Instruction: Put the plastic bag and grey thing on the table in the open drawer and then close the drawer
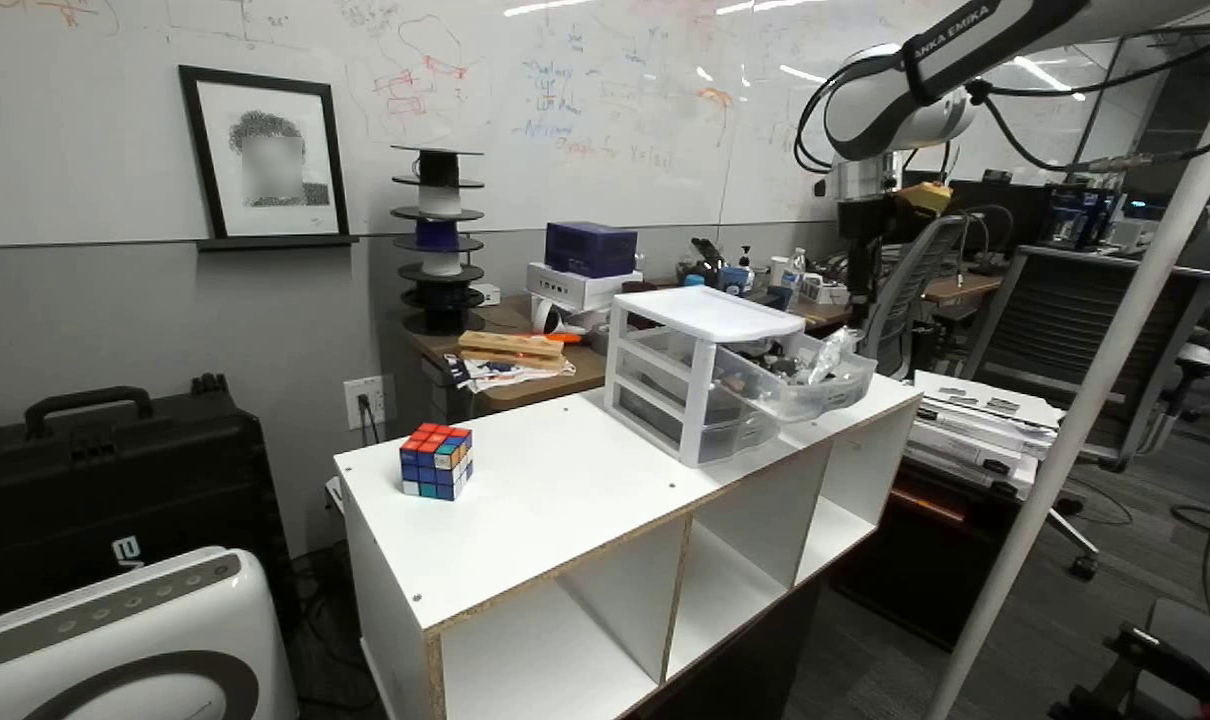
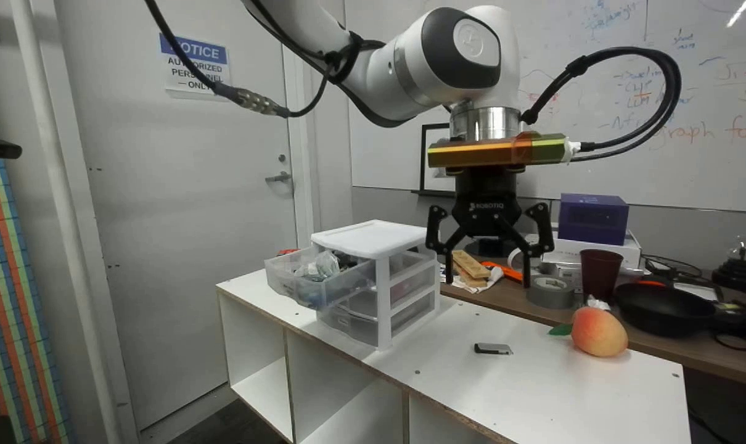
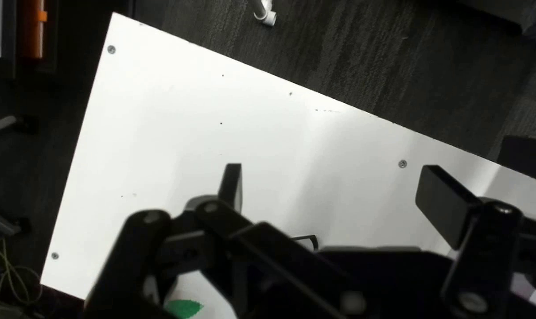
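The white table [image 1: 525, 550] [image 2: 552, 394] carries a small chest with its translucent top drawer [image 1: 805, 400] [image 2: 348, 288] pulled out. A clear crumpled plastic bag [image 1: 833, 352] [image 2: 321, 265] lies in that drawer among dark items. The small grey thing [image 2: 492, 349] lies flat on the table, beside the chest. In the wrist view only a dark-edged end of the grey thing [image 3: 312, 239] shows; my gripper hides the rest. My gripper [image 2: 487, 285] is open and empty, pointing down above the table. Its spread fingers also show in the wrist view [image 3: 330, 177].
A toy peach [image 2: 598, 332] with a green leaf [image 3: 184, 308] lies on the table. A Rubik's cube [image 1: 435, 460] stands on the table in an exterior view. The chest's frame [image 1: 700, 400] [image 2: 383, 302] stands near the table's middle. A cluttered desk [image 2: 552, 314] runs behind.
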### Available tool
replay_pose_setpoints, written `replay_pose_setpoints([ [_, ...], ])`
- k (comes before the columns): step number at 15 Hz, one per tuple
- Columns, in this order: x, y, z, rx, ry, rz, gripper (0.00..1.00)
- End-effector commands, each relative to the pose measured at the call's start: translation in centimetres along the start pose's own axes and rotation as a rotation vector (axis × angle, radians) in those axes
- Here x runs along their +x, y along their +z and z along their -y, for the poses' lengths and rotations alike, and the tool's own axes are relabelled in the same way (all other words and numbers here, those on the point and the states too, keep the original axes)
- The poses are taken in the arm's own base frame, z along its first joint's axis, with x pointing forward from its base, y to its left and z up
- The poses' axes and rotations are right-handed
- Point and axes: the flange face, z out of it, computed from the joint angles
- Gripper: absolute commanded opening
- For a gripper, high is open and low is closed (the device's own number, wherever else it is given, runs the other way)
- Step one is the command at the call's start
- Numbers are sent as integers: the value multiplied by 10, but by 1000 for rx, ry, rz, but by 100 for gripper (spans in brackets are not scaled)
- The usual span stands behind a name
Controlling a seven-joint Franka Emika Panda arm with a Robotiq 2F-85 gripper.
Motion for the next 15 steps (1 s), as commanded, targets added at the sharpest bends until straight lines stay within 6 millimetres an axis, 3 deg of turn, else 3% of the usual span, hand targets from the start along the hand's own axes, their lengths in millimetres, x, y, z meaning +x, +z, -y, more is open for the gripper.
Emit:
replay_pose_setpoints([
  [1, 3, 0, -1, 5, 13, 10, 100],
  [6, 5, -5, -3, 5, 30, 12, 100],
  [9, 14, 4, -5, 65, 230, -27, 100],
  [15, 64, 75, -4, 167, 530, -104, 100],
])
